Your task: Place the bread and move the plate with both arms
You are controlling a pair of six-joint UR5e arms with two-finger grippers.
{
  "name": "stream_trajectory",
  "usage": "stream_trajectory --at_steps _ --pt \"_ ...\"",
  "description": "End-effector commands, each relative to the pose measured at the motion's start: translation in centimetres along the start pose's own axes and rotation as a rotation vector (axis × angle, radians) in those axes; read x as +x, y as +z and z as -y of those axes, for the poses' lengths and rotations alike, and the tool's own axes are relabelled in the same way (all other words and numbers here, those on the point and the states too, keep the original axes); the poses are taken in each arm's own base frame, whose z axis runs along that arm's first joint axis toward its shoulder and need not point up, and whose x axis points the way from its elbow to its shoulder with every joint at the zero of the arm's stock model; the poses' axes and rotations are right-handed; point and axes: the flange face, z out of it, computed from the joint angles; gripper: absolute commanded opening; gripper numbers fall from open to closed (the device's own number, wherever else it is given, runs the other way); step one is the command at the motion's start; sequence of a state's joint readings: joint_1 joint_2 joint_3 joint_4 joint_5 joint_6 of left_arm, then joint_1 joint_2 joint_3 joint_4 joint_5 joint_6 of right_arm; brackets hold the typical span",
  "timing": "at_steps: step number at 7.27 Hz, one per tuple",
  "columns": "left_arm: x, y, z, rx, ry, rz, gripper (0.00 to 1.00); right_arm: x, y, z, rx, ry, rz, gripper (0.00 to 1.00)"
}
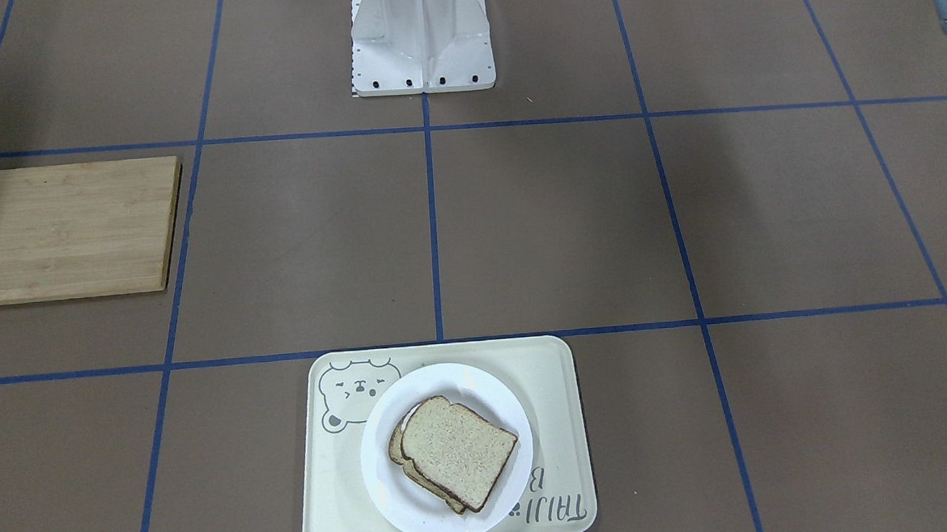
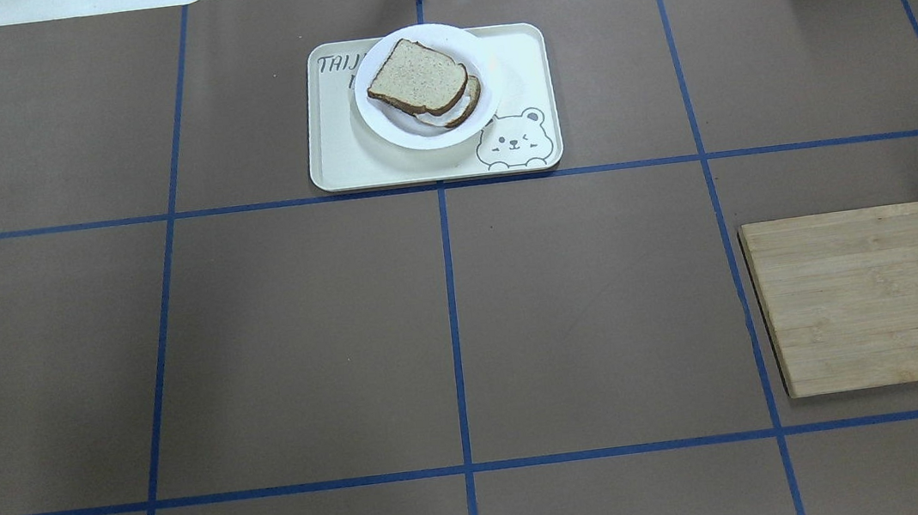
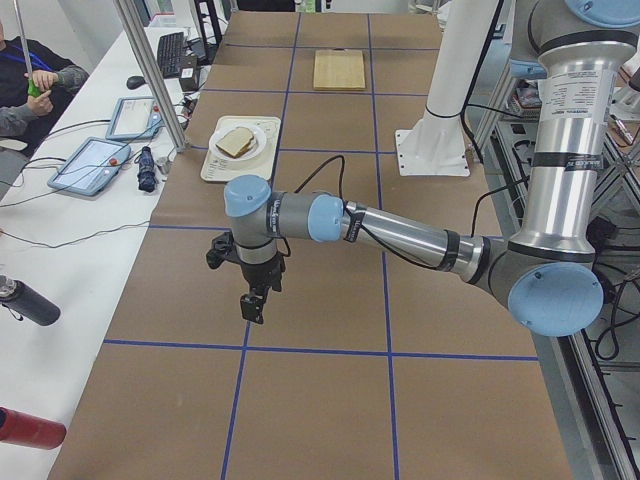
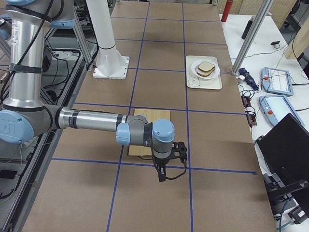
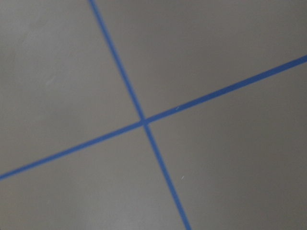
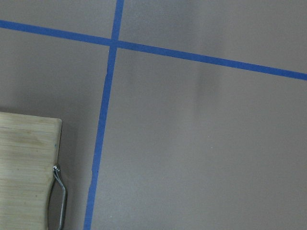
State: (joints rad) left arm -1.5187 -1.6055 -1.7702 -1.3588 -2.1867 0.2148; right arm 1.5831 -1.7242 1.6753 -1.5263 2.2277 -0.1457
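Note:
The plain bread (image 1: 459, 449) lies on top of a second slice on the white plate (image 1: 379, 482), with a bit of white showing between the slices. The plate sits on the cream bear tray (image 1: 544, 376) at the table's far edge, also in the overhead view (image 2: 344, 158). My left gripper (image 3: 253, 305) hangs over bare table at the left end, away from the tray. My right gripper (image 4: 162, 176) hangs just past the wooden board at the right end. Both show only in side views, and both are open.
A wooden cutting board (image 2: 878, 296) lies on the robot's right side, a metal loop (image 6: 60, 191) at its edge. The white stand (image 1: 421, 42) rises at the robot's base. Tablets and a seated operator (image 3: 30, 75) are at a side table.

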Motion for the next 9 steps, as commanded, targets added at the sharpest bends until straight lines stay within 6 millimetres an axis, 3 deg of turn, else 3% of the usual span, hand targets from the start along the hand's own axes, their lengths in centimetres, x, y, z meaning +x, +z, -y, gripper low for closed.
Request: stream_trajectory --at_steps 1,4,9 --pt "-2.6 1.1 -3.8 0.017 -0.099 -0.129 0.98 0.0 0.0 0.0 0.0 0.0 0.001 1.0" --pt "-3.2 1.2 -4.2 0.022 -0.116 -0.137 0.98 0.0 -0.1 0.1 0.002 0.002 0.002 1.0" --pt "-1.8 -0.1 -5.3 0.049 -0.088 -0.13 0.98 -0.1 0.0 0.1 0.002 0.004 0.004 1.0"
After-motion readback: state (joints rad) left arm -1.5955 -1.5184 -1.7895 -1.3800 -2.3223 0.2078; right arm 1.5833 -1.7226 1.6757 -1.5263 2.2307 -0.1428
